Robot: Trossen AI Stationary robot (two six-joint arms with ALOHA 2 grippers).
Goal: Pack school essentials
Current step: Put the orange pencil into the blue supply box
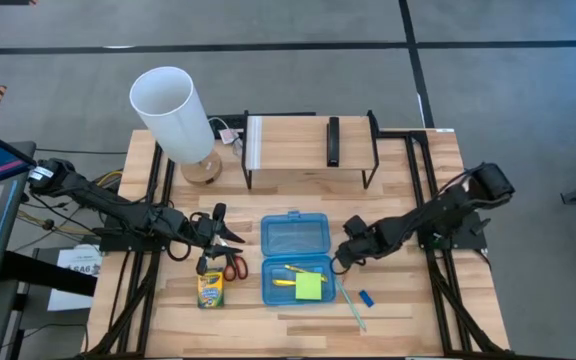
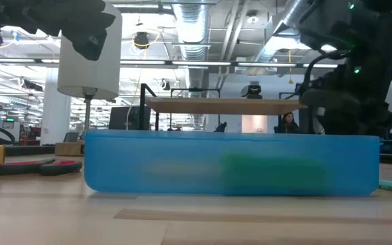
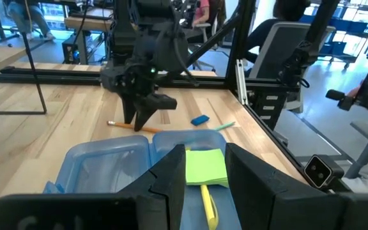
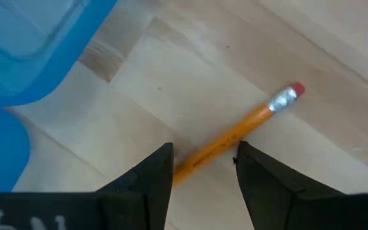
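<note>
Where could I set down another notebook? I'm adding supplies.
Free: bare wood along the front edge below the blue case, and the right side past the blue eraser. Crowded: between the case and the crayon box, where the scissors lie.

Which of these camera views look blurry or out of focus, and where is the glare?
Low view: the translucent blue plastic case sits too close, its contents smeared, and bright ceiling lights glare behind. Right wrist view: the orange pencil is sharp while the dark fingers blur. High view: evenly lit, soft shadows.
</note>
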